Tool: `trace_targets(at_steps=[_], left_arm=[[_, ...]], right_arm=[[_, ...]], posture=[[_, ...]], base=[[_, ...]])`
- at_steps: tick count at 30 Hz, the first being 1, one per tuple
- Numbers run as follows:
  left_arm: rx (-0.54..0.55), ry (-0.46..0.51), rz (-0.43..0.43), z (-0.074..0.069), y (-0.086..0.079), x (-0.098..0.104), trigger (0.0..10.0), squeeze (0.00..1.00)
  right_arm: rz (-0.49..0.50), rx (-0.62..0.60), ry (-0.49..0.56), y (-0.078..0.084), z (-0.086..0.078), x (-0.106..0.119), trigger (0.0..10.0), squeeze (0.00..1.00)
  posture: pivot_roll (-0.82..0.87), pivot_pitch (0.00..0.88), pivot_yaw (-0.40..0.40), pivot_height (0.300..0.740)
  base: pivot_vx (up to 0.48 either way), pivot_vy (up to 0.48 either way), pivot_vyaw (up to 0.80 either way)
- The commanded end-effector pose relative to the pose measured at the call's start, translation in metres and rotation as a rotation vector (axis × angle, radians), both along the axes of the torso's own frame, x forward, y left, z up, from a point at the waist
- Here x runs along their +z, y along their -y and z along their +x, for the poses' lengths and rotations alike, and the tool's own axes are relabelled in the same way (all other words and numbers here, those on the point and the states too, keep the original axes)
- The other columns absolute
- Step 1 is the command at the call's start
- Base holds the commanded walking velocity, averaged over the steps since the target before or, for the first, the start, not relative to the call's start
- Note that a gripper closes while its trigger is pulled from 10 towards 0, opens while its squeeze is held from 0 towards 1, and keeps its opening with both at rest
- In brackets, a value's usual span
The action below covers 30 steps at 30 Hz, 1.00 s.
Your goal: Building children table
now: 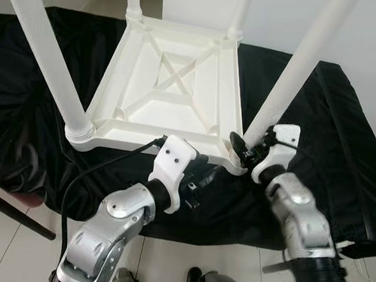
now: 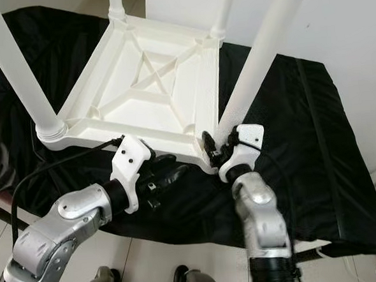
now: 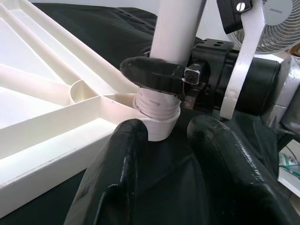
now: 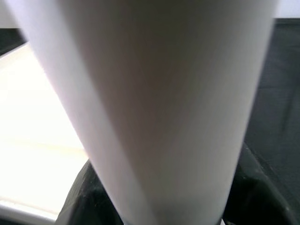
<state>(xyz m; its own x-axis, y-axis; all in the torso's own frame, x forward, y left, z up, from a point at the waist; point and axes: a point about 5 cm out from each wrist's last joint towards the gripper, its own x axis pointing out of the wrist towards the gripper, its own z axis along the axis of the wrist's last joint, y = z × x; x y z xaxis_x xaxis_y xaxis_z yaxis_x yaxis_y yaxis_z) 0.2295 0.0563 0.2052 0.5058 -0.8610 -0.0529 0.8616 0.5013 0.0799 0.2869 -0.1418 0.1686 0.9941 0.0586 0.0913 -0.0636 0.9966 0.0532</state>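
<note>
Worktop (image 1: 341, 144) draped in black cloth (image 1: 21, 125), bearing a white plastic children's table (image 1: 172, 84) upside down, legs pointing upward.

we get even, bright daylight in both eye views, sharp, soft shadows only. black cloth (image 1: 341, 138) loses detail. right wrist view: leg (image 4: 159, 103) close, blurred, tabletop (image 4: 28, 140) blown out. left wrist view's fingers (image 3: 117, 178) soft, glossy.
</note>
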Motion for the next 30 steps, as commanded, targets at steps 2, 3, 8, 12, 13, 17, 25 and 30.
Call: trace_targets(at_steps=[2, 3, 8, 12, 13, 17, 25, 30], left_arm=[[-0.032, -0.011, -0.008, -0.006, 0.004, -0.001, 10.0, 0.0], [-0.032, -0.011, -0.008, -0.006, 0.004, -0.001, 10.0, 0.0], [-0.029, -0.01, -0.009, -0.007, 0.004, -0.001, 10.0, 0.0], [-0.03, -0.009, -0.008, -0.006, 0.004, -0.001, 10.0, 0.0], [-0.03, -0.009, -0.008, -0.006, 0.004, -0.001, 10.0, 0.0], [-0.027, -0.007, -0.01, -0.006, 0.004, 0.0, 10.0, 0.0], [-0.025, -0.009, -0.011, -0.005, 0.004, 0.0, 10.0, 0.0], [-0.022, -0.006, -0.009, -0.004, 0.003, 0.001, 10.0, 0.0]], right_arm=[[-0.046, -0.207, -0.158, 0.014, -0.006, -0.03, 0.0, 0.0], [-0.046, -0.207, -0.158, 0.014, -0.006, -0.03, 0.0, 0.0], [-0.031, -0.235, -0.178, 0.008, -0.01, -0.032, 0.0, 0.0], [0.0, -0.199, -0.143, 0.001, -0.011, -0.024, 8.5, 0.0], [0.0, -0.199, -0.143, 0.001, -0.011, -0.024, 8.5, 0.0], [0.015, -0.119, -0.097, 0.001, -0.01, -0.018, 10.0, 1.0], [-0.008, 0.104, -0.046, 0.023, -0.003, -0.012, 10.0, 1.0], [-0.069, 0.266, -0.015, 0.04, 0.005, -0.003, 10.0, 1.0]], posture=[[0.09, 0.196, -0.145, 0.74], [0.09, 0.196, -0.145, 0.74], [0.09, 0.193, -0.147, 0.74], [0.09, 0.19, -0.145, 0.74], [0.09, 0.19, -0.145, 0.74], [0.09, 0.19, -0.145, 0.74], [0.08, 0.193, -0.139, 0.74], [0.08, 0.195, -0.132, 0.74]], base=[[0.0, 0.0, 0.0], [0.0, 0.0, 0.0], [0.0, 0.0, 0.0], [0.0, 0.0, 0.0], [0.0, 0.0, 0.0], [0.0, 0.0, 0.0], [0.0, 0.0, 0.0], [0.0, 0.0, 0.0]])
